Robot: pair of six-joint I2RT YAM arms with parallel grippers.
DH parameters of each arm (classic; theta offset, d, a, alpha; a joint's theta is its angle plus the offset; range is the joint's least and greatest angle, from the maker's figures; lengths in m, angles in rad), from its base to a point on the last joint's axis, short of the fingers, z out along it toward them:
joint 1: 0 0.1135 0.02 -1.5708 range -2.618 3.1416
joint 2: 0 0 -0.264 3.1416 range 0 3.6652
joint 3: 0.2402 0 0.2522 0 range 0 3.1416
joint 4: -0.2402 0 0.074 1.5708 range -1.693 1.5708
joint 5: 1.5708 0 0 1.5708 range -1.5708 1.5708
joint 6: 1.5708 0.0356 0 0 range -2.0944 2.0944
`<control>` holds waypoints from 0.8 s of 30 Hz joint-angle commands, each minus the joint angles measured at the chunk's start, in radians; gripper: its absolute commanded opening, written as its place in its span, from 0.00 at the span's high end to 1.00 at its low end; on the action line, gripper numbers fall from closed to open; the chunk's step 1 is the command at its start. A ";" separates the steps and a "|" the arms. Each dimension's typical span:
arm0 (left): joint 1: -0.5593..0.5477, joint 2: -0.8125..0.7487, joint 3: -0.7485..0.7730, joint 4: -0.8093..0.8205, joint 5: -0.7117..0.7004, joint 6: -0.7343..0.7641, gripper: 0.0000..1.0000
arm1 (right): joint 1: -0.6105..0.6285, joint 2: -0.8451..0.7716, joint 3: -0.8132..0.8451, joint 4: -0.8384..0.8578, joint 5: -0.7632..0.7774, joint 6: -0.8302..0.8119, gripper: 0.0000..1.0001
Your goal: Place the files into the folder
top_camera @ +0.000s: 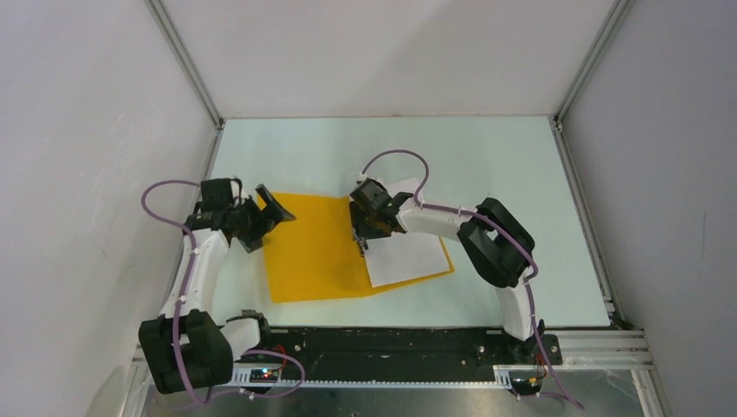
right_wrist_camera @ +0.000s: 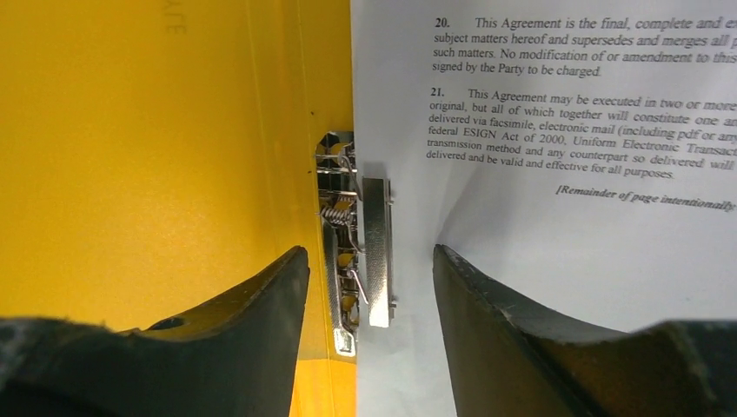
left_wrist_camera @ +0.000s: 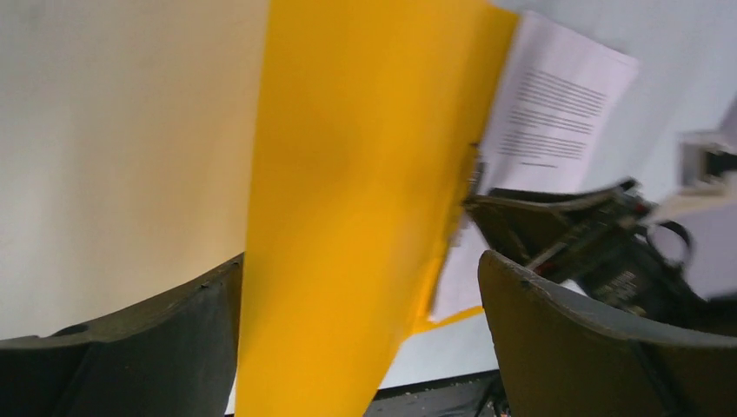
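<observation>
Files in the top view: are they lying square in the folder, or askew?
Askew. The files lie rotated on the right half of the folder, with their far corner sticking out past its far edge.

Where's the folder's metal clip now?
In the right wrist view, the metal clip sits on the folder's fold, at the printed sheet's left edge, between the right claw's fingers.
</observation>
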 commanded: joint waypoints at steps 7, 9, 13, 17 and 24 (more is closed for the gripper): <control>-0.234 -0.018 0.275 0.048 0.099 -0.113 0.00 | 0.006 0.010 -0.030 0.178 -0.310 0.182 0.34; -0.307 0.001 0.327 0.047 0.059 -0.126 0.00 | -0.012 -0.019 -0.035 0.175 -0.313 0.196 0.33; -0.438 0.051 0.409 0.051 -0.040 -0.152 0.00 | -0.088 -0.150 -0.124 0.188 -0.274 0.214 0.30; -0.567 0.104 0.469 0.074 -0.152 -0.167 0.00 | -0.205 -0.319 -0.288 0.206 -0.228 0.232 0.29; -0.755 0.198 0.495 0.217 -0.191 -0.175 0.00 | -0.367 -0.547 -0.459 0.174 -0.155 0.223 0.28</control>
